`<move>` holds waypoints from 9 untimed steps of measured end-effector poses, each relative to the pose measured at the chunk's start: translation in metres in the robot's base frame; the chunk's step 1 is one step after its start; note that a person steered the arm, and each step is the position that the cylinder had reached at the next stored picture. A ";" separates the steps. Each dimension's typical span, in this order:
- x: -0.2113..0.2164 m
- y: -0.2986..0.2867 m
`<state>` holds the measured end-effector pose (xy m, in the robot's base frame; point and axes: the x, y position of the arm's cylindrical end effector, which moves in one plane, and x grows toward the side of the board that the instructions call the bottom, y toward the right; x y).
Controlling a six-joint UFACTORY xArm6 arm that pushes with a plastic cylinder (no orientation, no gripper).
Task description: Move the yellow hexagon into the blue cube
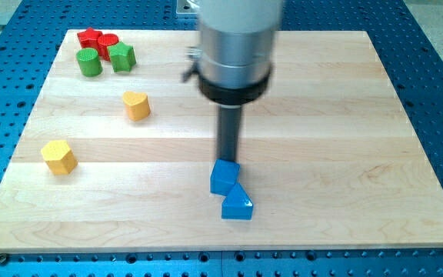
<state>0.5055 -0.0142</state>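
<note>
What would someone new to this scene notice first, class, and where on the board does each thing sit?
The big blurred arm at the view's top centre comes first, its dark rod dropping to my tip, just above the blue cube. That cube touches a second blue block at lower centre. Next, the red and green cluster in the top left corner, and two yellow blocks at left: the yellow heart and the yellow hexagon.

yellow hexagon [58, 157] left, blue cube [224, 177] centre-bottom

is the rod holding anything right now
Nothing is held. My tip only meets the top edge of the blue cube; the yellow hexagon lies far to the view's left.
</note>
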 end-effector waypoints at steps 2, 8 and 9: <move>0.010 -0.154; -0.031 -0.174; -0.001 -0.104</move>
<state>0.5047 -0.1177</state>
